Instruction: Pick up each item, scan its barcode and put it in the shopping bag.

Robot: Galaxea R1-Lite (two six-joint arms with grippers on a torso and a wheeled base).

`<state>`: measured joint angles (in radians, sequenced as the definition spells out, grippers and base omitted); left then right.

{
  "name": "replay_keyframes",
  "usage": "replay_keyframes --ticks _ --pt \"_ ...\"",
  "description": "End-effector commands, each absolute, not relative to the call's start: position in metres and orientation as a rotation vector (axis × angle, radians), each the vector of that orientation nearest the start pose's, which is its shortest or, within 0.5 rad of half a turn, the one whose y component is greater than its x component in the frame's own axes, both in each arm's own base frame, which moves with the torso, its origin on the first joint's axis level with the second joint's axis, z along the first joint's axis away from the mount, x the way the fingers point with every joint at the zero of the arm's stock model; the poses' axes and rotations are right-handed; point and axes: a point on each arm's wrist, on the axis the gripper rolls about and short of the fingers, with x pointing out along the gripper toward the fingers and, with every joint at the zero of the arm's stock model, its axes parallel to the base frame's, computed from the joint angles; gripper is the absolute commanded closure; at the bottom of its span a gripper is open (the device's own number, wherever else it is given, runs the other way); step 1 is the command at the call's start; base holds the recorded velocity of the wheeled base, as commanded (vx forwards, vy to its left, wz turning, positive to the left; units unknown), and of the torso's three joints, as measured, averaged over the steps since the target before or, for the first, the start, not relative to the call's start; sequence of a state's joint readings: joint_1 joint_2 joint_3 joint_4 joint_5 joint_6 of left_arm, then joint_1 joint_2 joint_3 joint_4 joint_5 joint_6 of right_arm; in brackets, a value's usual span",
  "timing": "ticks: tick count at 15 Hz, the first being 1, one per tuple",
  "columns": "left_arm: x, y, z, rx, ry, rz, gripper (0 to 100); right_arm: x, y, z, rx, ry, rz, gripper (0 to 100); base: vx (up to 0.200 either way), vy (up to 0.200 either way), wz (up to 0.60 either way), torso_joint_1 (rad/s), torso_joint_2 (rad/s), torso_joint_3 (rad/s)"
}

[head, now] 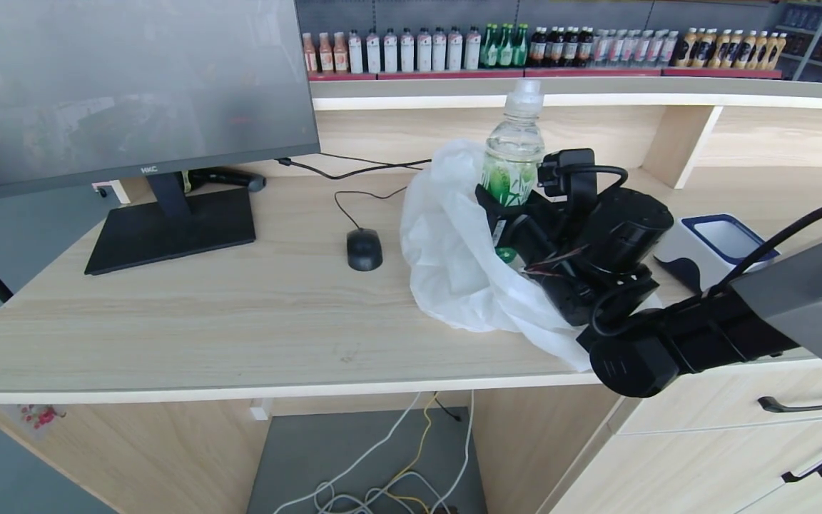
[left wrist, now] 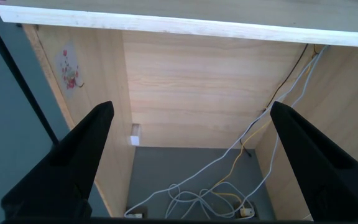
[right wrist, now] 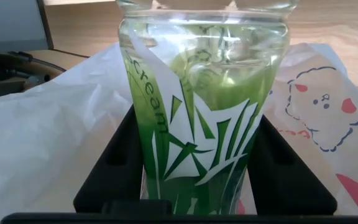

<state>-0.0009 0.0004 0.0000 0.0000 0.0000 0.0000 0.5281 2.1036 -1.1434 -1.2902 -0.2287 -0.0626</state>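
The right gripper is clamping the lower body of the bottle and keeping it upright, with the cap pointing to 12 o'clock. The bottle is hanging at the mouth of the shopping bag, which is lying slumped on the counter. This hold is probably allowing a base-first descent into the bag. The scanner is sitting at 3 o'clock from the bag, near enough for a short transfer. The left gripper is hanging below the counter edge, spread wide and holding nothing, likely parked clear of the work.
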Motion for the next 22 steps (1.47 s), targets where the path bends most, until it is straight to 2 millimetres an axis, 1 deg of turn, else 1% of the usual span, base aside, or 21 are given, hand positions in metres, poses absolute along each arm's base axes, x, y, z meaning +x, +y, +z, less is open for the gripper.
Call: replay_keyframes --ticks 1,16,17,22 --pt "-0.023 0.000 0.075 0.000 0.000 -0.002 0 0.358 0.203 0.190 0.056 -0.311 0.286 100 0.000 0.000 0.00 0.000 0.00 0.000" --pt "-0.023 0.000 0.075 0.000 0.000 -0.002 0 0.357 0.203 0.190 0.041 -0.311 0.276 100 0.000 0.000 0.00 0.000 0.00 0.000" --pt "-0.023 0.000 0.075 0.000 0.000 -0.002 0 0.357 0.203 0.191 0.042 -0.316 0.278 0 0.000 0.000 0.00 0.000 0.00 0.000" --pt "-0.023 0.000 0.075 0.000 0.000 -0.002 0 0.354 0.201 0.199 0.050 -0.335 0.276 0 0.000 0.000 0.00 0.000 0.00 0.000"
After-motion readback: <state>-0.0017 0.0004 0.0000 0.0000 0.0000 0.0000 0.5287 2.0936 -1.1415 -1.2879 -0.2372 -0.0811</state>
